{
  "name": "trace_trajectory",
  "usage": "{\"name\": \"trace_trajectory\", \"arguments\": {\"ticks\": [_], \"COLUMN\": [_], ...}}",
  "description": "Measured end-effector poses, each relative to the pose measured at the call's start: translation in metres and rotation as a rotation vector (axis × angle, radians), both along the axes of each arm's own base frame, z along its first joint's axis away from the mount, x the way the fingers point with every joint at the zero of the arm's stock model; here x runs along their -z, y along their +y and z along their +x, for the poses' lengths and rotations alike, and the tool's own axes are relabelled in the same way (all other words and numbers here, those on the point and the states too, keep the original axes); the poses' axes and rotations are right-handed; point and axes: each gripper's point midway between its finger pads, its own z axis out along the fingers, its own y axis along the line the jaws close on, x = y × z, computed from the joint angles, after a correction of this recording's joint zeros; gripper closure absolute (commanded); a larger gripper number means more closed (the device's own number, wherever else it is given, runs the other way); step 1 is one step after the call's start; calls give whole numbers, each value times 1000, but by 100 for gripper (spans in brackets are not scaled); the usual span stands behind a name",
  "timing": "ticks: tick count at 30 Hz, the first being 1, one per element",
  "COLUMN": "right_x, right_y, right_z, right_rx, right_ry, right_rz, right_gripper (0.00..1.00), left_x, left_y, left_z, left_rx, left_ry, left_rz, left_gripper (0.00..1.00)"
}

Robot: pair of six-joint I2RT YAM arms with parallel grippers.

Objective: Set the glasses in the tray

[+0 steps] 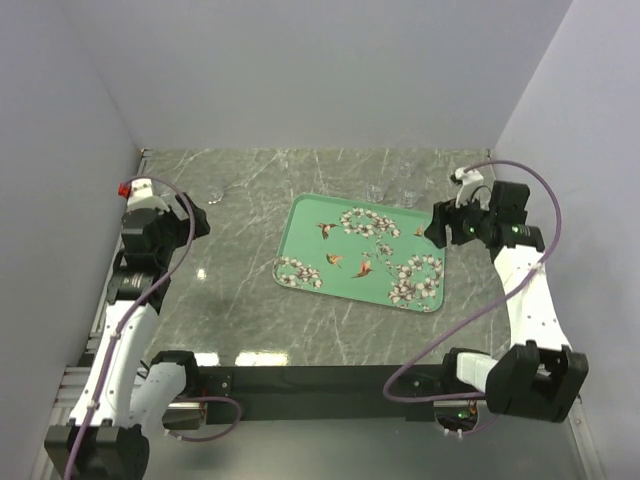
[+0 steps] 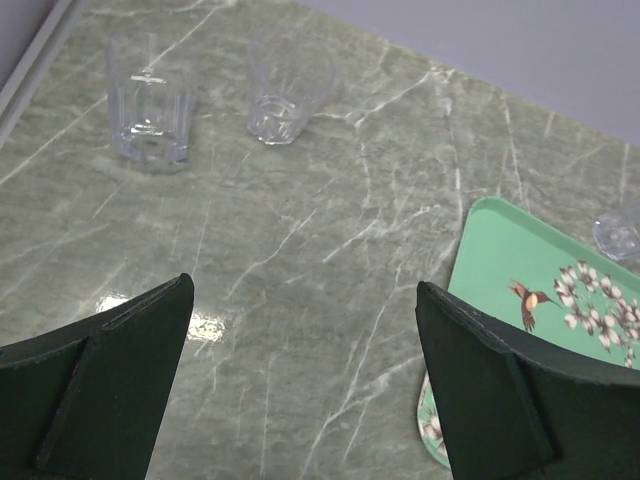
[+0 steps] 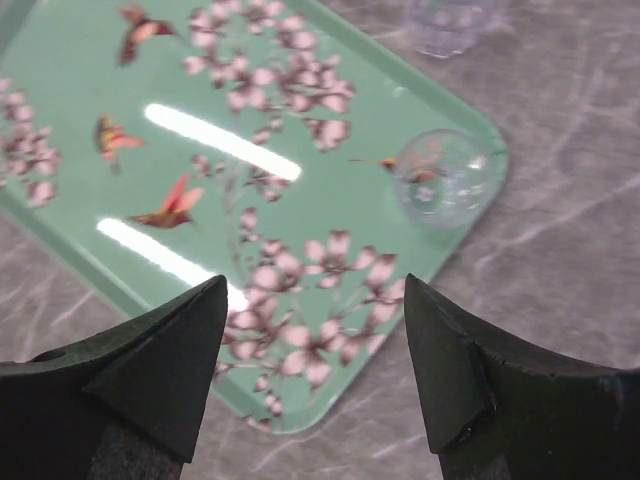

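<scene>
The mint-green tray [image 1: 310, 235] with blossoms and birds lies mid-table. One clear glass [image 3: 440, 178] stands upright in a corner of the tray [image 3: 60, 80]; another glass [image 3: 445, 22] stands on the table just beyond that edge. My right gripper [image 3: 315, 285] hovers open and empty above the tray's rim, short of the glass in the corner. In the left wrist view two glasses [image 2: 150, 100] [image 2: 285, 95] stand on the marble ahead of my left gripper [image 2: 304, 282], which is wide open and holds nothing. The tray [image 2: 500, 250] lies to its right.
Pale walls close in the marble table on the left, back and right. A further glass [image 2: 620, 230] shows behind the tray's far edge. The left gripper [image 1: 200, 222] is left of the tray, the right gripper [image 1: 437, 228] at the tray's right end.
</scene>
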Motion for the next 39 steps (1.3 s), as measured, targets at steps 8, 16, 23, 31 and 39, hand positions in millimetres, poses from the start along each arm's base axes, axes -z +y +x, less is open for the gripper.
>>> {"name": "trace_trajectory", "arguments": {"ticks": [8,16,23,31,39], "right_x": [13,12,6,3,4], "right_y": [31,38,33,29,29], "right_z": [-42,-51,-51,-51,-51], "right_rx": [-88,-114,-101,-91,-91], "right_ry": [11,-8,-32,-40,-34], "right_rz": [123,153,167,190,196], "right_gripper": [22,22,22,23,23], "left_x": [3,23,77,113,139], "left_y": [22,36,44,49,52], "left_z": [46,114,161,198,216], "left_rx": [-104,-144,-167,-175,-182], "left_ry": [109,245,416,515,576], "left_rz": [-96,-245,-310,-325,-329], "left_gripper": [1,1,8,17,30]}}
